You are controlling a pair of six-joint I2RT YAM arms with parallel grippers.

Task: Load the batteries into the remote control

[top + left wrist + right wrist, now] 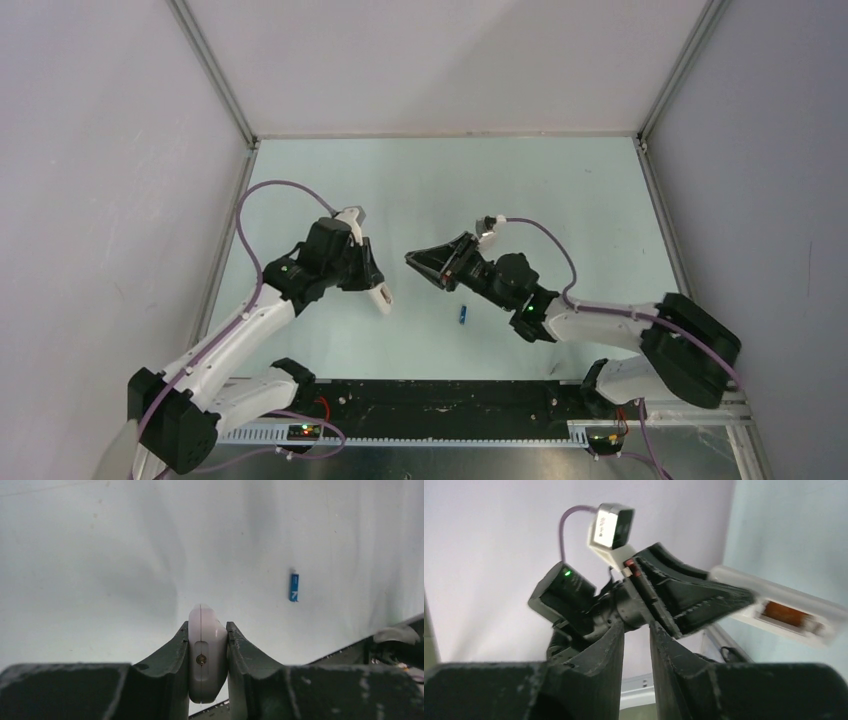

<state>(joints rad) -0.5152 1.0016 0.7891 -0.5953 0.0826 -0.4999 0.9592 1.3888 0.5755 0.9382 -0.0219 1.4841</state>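
My left gripper (372,280) is shut on the small white remote control (381,297) and holds it edge-on above the table. The left wrist view shows the remote (205,650) clamped between the two fingers (207,630). In the right wrist view the remote (744,587) shows its open battery bay with the orange battery (786,614) lying inside. The blue battery (463,316) lies on the table between the arms, and it also shows in the left wrist view (294,586). My right gripper (412,260) is raised and points at the left gripper. Its jaws (637,625) stand a narrow gap apart with nothing between them.
A black rail (440,400) runs along the near edge between the arm bases. White enclosure walls with metal frame posts (215,70) close in the left, right and back sides of the pale table (560,190).
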